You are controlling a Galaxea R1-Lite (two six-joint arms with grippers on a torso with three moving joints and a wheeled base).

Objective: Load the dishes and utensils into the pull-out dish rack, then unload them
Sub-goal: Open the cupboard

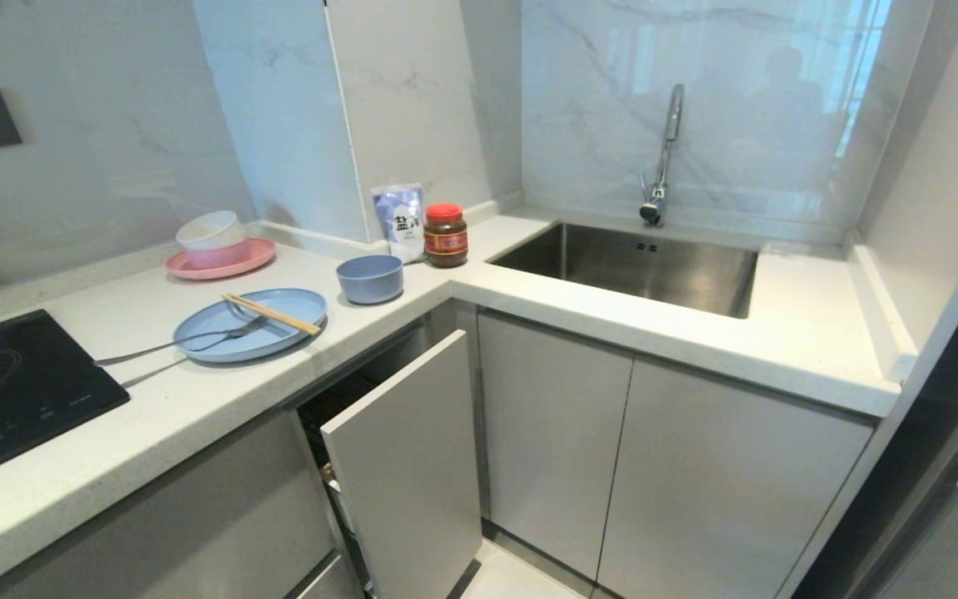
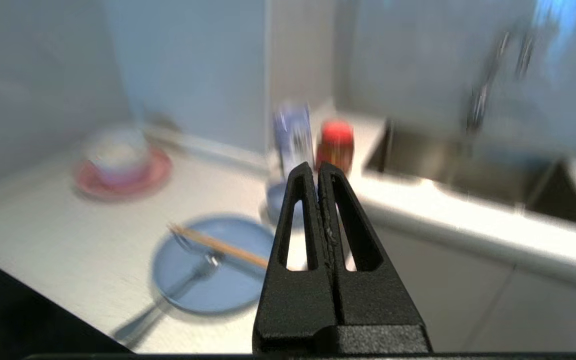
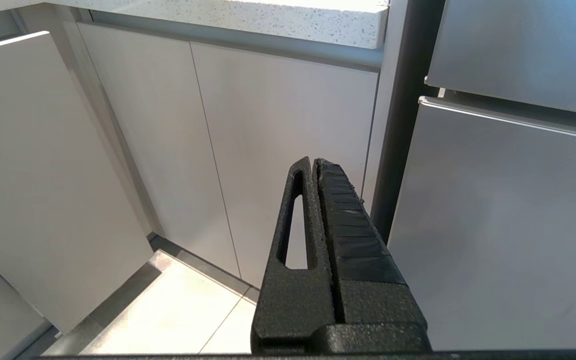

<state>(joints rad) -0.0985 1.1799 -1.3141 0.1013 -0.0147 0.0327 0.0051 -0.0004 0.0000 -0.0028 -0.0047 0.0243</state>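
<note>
Light-blue plate (image 1: 250, 324) lies flat on the white counter (image 1: 155, 399), just right of the black induction hob (image 1: 5, 391). Silver fork (image 1: 188, 339) rests with its tines on the plate, its handle running off the rim toward the hob. Wooden chopsticks (image 1: 273, 314) lie together across the plate, one end past the rim on the sink side. Small light-blue bowl (image 1: 370, 278) stands upright on the counter, just beyond the plate, apart from it.

Pull-out dish rack (image 1: 404, 466): pale-grey front stands drawn out from the cabinet line below the counter; interior dark, wires hardly readable.

Pink plate (image 1: 221, 260) with a white-and-pink bowl (image 1: 211, 235) on it sits near the back wall. Salt bag (image 1: 399, 220) and red-lidded jar (image 1: 446, 235) stand side by side in the corner, by the steel sink (image 1: 637, 266) with its tap (image 1: 662, 166).

Left end effector (image 2: 316, 170): fingers pressed together, nothing between them, held in the air over the counter edge, pointing toward bowl and jar. Wrist view blurred.

Right end effector (image 3: 314, 162): fingers pressed together, empty, low, facing the cabinet doors (image 3: 278, 150) beside a steel appliance front (image 3: 508, 225).
</note>
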